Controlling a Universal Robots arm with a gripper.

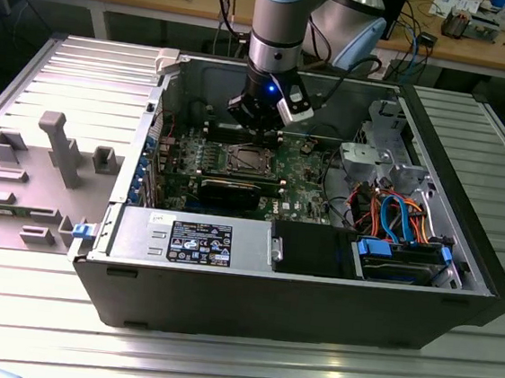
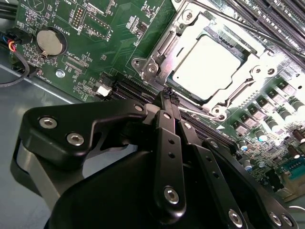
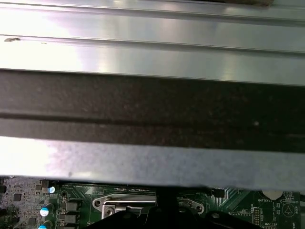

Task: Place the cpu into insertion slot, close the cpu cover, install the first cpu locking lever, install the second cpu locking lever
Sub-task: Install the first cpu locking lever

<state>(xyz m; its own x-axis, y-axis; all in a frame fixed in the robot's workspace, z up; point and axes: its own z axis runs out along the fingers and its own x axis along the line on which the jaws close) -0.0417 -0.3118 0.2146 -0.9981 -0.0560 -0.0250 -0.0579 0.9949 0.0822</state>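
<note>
Cpu [image 2: 207,67] seated in the insertion slot [image 2: 157,50], cpu cover [image 2: 238,40] down.
Closed, empty hand [image 2: 167,95] hovers beside it; levers look unlatched.

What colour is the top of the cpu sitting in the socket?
Dull silver-grey, glaring almost white under the light; the cpu shows best in the second wrist view.

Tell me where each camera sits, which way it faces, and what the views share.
Exterior view: off the arm, above the open computer case, looking down into it; the arm and gripper hang over the green motherboard.
Second wrist view: rides behind the black fingers, which meet at the tips, facing the small square silver-topped cpu under its silver metal cpu cover.
First wrist view: faces the case wall.
All show the motherboard.
</note>
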